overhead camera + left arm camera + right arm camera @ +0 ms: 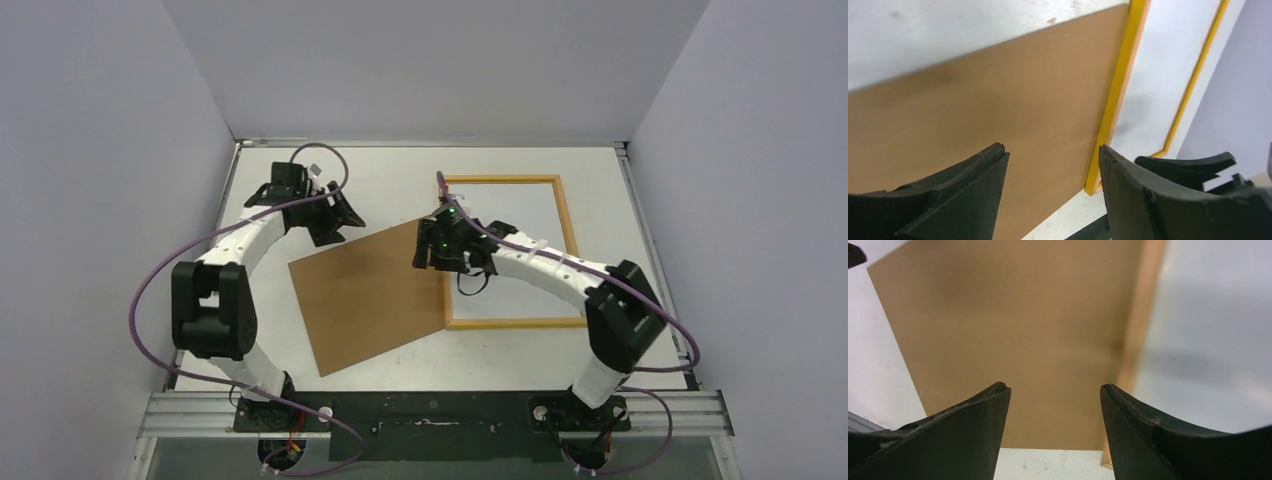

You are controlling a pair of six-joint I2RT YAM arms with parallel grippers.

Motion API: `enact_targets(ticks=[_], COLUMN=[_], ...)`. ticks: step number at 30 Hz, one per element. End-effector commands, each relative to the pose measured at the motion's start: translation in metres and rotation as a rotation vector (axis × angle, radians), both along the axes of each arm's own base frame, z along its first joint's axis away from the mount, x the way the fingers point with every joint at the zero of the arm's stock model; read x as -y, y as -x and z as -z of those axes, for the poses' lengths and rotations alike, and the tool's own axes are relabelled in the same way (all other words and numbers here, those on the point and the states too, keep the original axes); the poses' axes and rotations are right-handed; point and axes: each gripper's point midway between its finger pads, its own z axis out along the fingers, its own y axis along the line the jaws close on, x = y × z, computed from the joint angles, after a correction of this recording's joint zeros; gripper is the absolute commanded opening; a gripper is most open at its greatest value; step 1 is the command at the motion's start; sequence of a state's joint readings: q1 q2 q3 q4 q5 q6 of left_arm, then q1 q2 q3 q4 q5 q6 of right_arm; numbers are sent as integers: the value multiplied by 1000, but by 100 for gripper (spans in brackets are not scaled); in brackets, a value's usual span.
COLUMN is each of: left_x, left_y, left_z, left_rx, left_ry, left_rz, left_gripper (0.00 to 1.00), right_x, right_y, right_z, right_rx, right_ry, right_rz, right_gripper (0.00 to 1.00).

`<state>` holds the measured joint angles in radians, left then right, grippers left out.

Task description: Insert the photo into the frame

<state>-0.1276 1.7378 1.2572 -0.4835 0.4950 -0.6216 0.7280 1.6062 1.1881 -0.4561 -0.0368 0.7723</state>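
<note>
A thin rectangular yellow frame (515,323) is seen lying flat on the white counter (390,180), right of centre, with pale surface showing inside its rails. A plain brown rectangular backing board (365,295) is laid flat and skewed at the counter's middle, its right edge run along the frame's left rail; whether it overlaps the rail cannot be told.

The left gripper (340,215) is held by the middle of the board's far edge, jaws spread apart, nothing between them. In the left wrist view the left gripper (1053,150) is shown above the board (998,100), beside the yellow rail (1118,90).

The right gripper (435,245) is positioned at the board's far right corner, by the frame's left rail. Its jaws are also parted and empty. In the right wrist view the right gripper (1053,387) is seen over the board (1013,315) and the blurred rail (1143,315).
</note>
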Motion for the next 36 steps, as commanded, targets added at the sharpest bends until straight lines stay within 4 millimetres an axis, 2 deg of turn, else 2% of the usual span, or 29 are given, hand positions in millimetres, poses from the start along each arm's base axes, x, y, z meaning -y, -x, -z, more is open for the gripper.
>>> enact_targets(ticks=[1, 4, 7, 10, 13, 18, 22, 27, 32, 36], left_x=[-29, -26, -31, -51, -70, -85, -100, -107, -115, -126], left_y=[52, 69, 84, 96, 105, 111, 102, 95, 93, 92], left_z=[29, 48, 66, 85, 99, 111, 110, 111, 112, 111], left_rx=[-122, -162, -217, -263, -294, -348, -335, -343, -356, -365], left_ry=[-74, -28, -53, -155, -215, -239, -247, -245, -248, -261], left_rz=[-54, -67, -92, -140, -180, -196, -234, -234, -249, -271], left_gripper=[63, 58, 53, 50, 50, 48, 46, 46, 46, 46], right_x=[-54, -66, -67, -60, -36, -1, 20, 31, 51, 57], right_y=[1, 4, 3, 5, 2, -5, -11, -21, -35, -45], right_z=[7, 32, 52, 65, 74, 76, 70, 61, 70, 73], right_rx=[-8, -66, -98, -124, -123, -117, -110, -74, -93, -94], right_ry=[-28, -3, 31, 89, 199, 314, 380, 421, 452, 445], right_rz=[-22, -22, -24, -22, 26, 90, 125, 150, 178, 178], right_gripper=[67, 66, 66, 66, 67, 67, 67, 68, 69, 71])
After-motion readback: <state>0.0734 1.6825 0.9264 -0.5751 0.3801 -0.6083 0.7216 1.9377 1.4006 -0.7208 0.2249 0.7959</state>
